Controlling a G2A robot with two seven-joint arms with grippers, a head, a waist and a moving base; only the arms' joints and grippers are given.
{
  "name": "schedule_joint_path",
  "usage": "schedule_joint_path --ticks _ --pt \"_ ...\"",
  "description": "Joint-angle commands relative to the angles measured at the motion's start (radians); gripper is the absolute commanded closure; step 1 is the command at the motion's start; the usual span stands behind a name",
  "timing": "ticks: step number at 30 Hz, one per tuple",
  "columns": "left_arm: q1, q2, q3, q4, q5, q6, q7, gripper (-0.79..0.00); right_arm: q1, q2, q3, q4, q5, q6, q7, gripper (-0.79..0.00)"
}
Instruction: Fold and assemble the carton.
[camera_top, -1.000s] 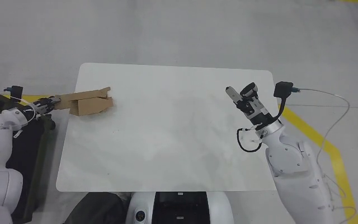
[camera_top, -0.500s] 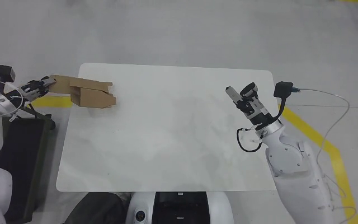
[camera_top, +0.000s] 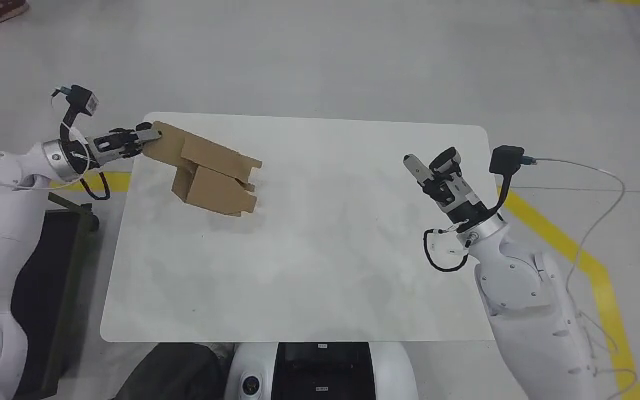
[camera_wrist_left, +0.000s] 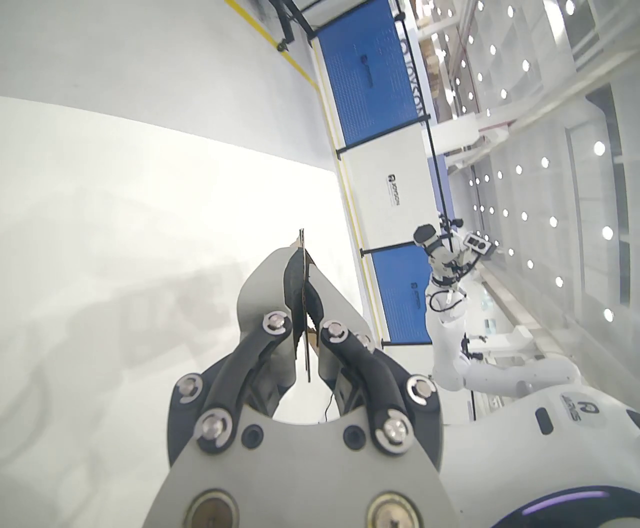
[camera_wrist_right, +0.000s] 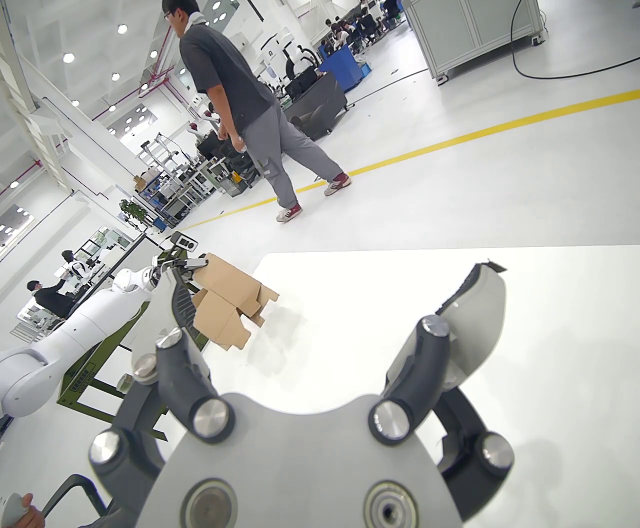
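A: How much of the carton (camera_wrist_left: 306, 350) shows from the left wrist?
B: Just a thin edge; the fingers of the left gripper (camera_wrist_left: 300, 272) cover the rest
A: Does it touch the table (camera_top: 330, 260)?
B: Cannot tell from above, its underside is hidden, and the picture's edge cuts off the left arm (camera_top: 40, 165)

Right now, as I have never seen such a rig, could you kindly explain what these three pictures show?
This is a two-armed robot working at a white table. The top view looks down from a camera above its arms; the other two pictures come from cameras on each wrist, so each shows its own gripper up close. The left gripper is shut on a flap of a brown, partly folded carton, holding it over the table's far left corner. The right gripper is open and holds nothing, near the table's right edge.
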Motion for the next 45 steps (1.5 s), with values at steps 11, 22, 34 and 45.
schedule_joint_path --ticks 11,22,34,45 --pt "0.084 0.020 -0.003 -0.316 -0.017 0.026 -0.026 0.000 0.000 0.000 0.000 0.000 0.000 0.000 0.000 -0.785" --pt "0.077 0.005 0.030 -0.337 -0.090 0.033 -0.033 0.000 0.000 0.000 0.000 0.000 0.000 0.000 0.000 -0.785" --pt "0.075 0.004 0.030 -0.335 -0.092 0.034 -0.033 0.000 0.000 0.000 0.000 0.000 0.000 0.000 0.000 -0.785" --pt "0.075 0.004 0.030 -0.335 -0.092 0.034 -0.033 0.000 -0.003 -0.001 -0.011 0.000 0.030 0.010 0.038 -0.785"
